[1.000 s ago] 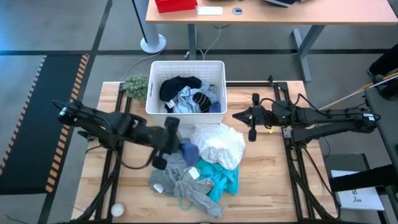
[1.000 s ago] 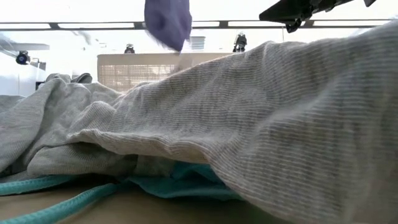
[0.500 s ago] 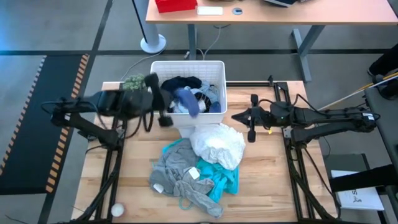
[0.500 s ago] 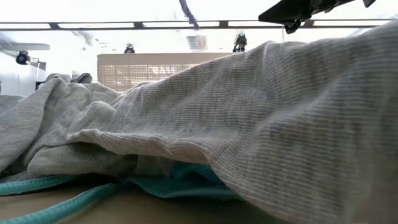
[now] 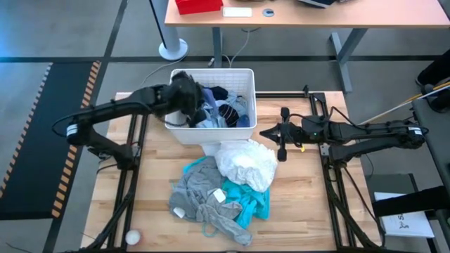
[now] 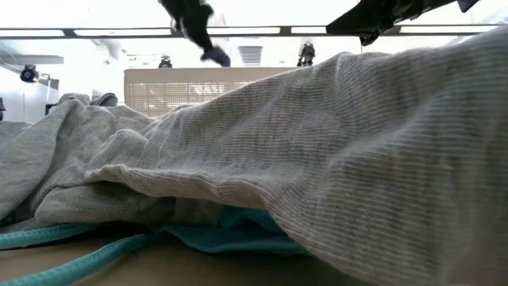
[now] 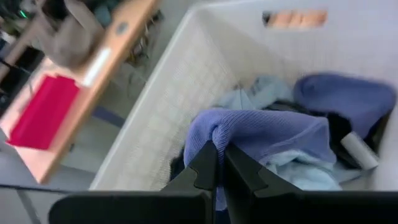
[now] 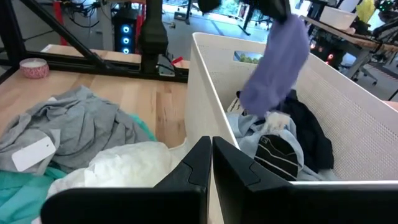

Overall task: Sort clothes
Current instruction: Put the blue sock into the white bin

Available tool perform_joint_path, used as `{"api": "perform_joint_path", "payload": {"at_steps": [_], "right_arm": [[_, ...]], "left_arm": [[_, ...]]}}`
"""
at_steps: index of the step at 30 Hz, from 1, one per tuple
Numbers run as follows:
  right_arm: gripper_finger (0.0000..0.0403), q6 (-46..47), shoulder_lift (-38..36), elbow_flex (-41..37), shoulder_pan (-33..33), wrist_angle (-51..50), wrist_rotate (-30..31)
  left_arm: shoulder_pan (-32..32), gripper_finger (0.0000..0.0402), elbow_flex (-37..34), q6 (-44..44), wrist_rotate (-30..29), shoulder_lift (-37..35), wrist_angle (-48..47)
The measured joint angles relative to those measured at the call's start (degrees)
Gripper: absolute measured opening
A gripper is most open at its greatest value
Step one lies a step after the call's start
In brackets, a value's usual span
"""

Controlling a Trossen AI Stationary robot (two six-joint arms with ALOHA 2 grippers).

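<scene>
My left gripper (image 5: 188, 98) is over the white bin (image 5: 211, 72) at the table's far side, shut on a blue-violet piece of the clothes (image 8: 277, 62). Dark and light blue clothes (image 5: 225, 111) lie in the bin. On the table in front of the bin, a white garment (image 5: 246, 163), a grey one (image 5: 200, 195) and a teal one (image 5: 247, 200) lie in a heap. My right gripper (image 5: 283, 142) is shut and holds nothing, above the table to the right of the white garment. The grey garment (image 6: 317, 159) fills most of the low view. My left gripper pinches a bunched fold of the blue-violet piece (image 7: 214, 134) between its two fingers (image 7: 205, 168). The fingers come slanting down from the table's left. The piece hangs slack below the gripper inside the bin's opening, its lower end (image 8: 252, 102) just at the clothes there.
A desk (image 5: 302, 14) with a red box stands beyond the table. A small white round thing (image 5: 131, 237) lies at the near left corner. It sits near the table's edge. Bare wood shows left and right of the heap.
My left gripper has swung from above the heap toward the table's far edge and now stands over the bin, turning as it went. It has stayed shut on the blue-violet piece, which went with it, clear of the table, and now hangs into the bin.
</scene>
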Motion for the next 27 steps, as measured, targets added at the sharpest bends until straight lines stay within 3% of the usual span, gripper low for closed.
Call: {"api": "perform_joint_path", "payload": {"at_steps": [6, 17, 27], "right_arm": [[0.0, 0.0, 0.0, 0.0, 0.0, 0.0, -0.2], [0.0, 0.0, 0.2, 0.0, 0.0, 0.0, -0.2], [0.0, 0.6, 0.4, 0.0, 0.0, -0.4, -0.2]], "left_arm": [[5.1, 0.0001, -4.4, -0.1, 4.3, 5.4, 4.5], [10.3, 0.0001, -3.2, -2.0, 8.5, 18.5, 5.1], [12.9, 0.0001, -3.4, -5.0, 13.7, 25.4, 4.7]]}}
